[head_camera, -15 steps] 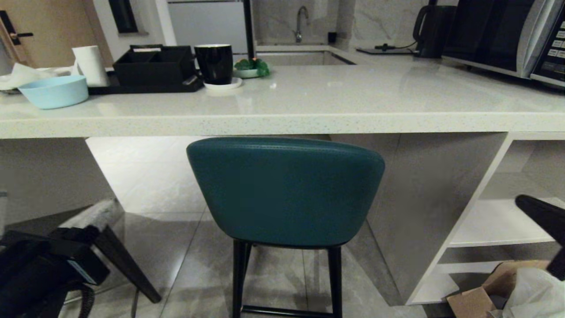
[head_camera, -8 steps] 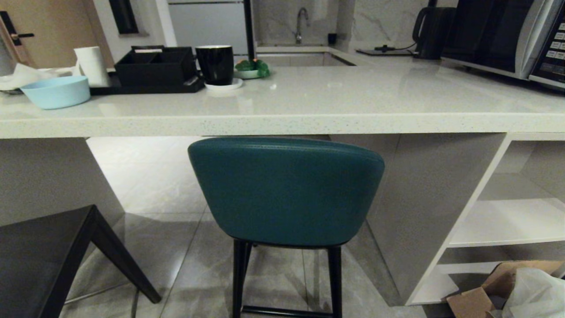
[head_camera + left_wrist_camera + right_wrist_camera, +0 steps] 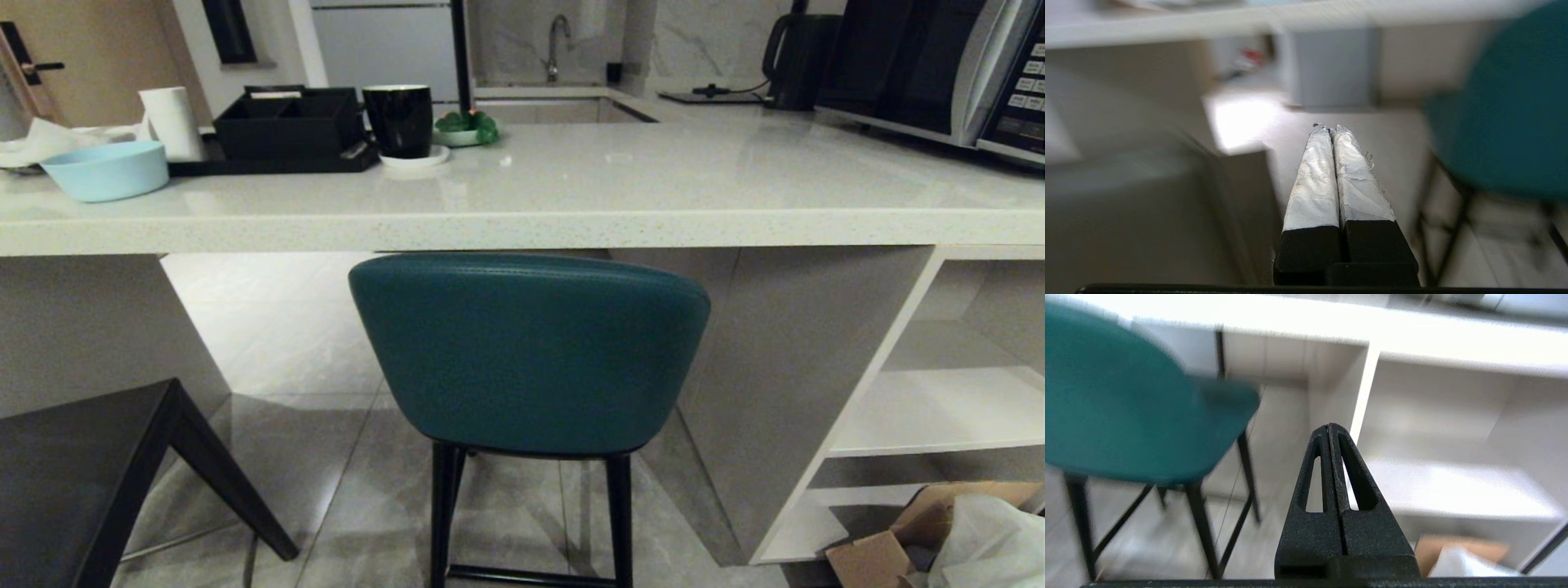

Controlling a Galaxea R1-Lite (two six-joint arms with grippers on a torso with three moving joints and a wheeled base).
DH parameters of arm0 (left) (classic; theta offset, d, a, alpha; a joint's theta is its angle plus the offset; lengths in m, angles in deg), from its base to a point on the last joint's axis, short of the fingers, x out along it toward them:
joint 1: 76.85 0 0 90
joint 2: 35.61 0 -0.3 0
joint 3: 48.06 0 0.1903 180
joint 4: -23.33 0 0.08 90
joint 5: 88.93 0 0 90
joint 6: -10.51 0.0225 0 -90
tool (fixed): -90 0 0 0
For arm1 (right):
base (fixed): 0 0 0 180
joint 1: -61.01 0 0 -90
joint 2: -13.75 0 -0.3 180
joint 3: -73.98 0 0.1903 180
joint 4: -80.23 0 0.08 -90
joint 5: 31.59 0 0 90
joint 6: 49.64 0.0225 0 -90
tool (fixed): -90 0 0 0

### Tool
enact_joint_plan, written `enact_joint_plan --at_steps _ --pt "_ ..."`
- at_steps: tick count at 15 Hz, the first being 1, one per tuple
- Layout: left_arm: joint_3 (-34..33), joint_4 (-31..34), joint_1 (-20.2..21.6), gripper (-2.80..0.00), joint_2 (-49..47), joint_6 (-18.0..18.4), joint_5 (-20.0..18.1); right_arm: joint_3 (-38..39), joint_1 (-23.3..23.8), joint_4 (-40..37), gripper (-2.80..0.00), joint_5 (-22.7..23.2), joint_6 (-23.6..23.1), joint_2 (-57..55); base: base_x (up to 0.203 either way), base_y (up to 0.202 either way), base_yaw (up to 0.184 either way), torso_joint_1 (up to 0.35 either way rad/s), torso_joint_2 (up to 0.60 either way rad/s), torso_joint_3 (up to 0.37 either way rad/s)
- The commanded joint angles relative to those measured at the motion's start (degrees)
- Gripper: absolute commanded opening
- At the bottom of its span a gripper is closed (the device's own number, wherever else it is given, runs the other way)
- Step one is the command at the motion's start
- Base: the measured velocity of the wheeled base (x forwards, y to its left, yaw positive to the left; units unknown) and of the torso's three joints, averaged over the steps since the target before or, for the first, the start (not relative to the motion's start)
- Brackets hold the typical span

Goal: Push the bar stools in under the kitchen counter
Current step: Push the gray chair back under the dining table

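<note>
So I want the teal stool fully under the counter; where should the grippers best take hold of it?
Probably no pinch at all: the teal stool shows a broad, curved back with no thin edge. Press both shut grippers, left and right, against the back's outer face from the robot's side, one toward each end, pushing toward the kitchen counter.

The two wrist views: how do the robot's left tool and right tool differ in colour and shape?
The left tool has black bases and two long tapering fingers wrapped in wrinkled silver-white tape, frayed at the tips. The right tool is bare, rough black all over; its fingers form a pointed triangle, each with a long cut-out slot. No cables show.
</note>
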Motion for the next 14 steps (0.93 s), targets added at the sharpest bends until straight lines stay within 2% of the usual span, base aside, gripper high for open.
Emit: enact_joint_plan --at_steps 1,3,4,5,7,8,10,14 --pt "-4.0 4.6 -0.1 -2.80 7.4 -0.5 -4.0 -0.7 -1.1 -5.6 -2.80 0.2 -1.0 5.3 0.000 0.000 0.000 0.000 0.00 0.000" --pt "-8.7 5.4 -0.2 -2.80 7.2 -1.9 -5.7 2.3 -1.5 -10.0 -2.80 0.0 -1.6 12.6 0.000 0.000 0.000 0.000 0.00 0.000" --pt "-9.1 5.8 -0.3 -2.80 7.2 -4.4 -6.4 6.0 -1.6 -10.9 -2.80 -0.9 -1.9 15.2 0.000 0.000 0.000 0.000 0.00 0.000" --pt "-9.0 7.1 -0.3 -2.80 7.1 -5.8 -6.9 10.6 -1.7 -9.2 -2.80 -2.1 -1.4 15.8 0.000 0.000 0.000 0.000 0.00 0.000" --pt "-9.0 11.4 -0.3 -2.80 7.1 -6.1 -7.4 22.2 -1.8 -3.2 -2.80 -2.5 -1.9 15.7 0.000 0.000 0.000 0.000 0.00 0.000" --pt "-9.0 11.7 -0.4 -2.80 7.1 -5.9 -7.5 25.6 -1.8 -2.2 -2.80 -2.5 -1.6 15.7 0.000 0.000 0.000 0.000 0.00 0.000" --pt "-9.0 11.5 -0.3 -2.80 7.1 -5.8 -7.7 26.2 -1.8 0.9 -2.80 -3.0 0.5 15.6 0.000 0.000 0.000 0.000 0.00 0.000" --pt "-9.0 11.4 -0.3 -2.80 7.1 -5.9 -7.6 26.2 -1.8 0.9 -2.80 -3.1 0.6 15.5 0.000 0.000 0.000 0.000 0.00 0.000"
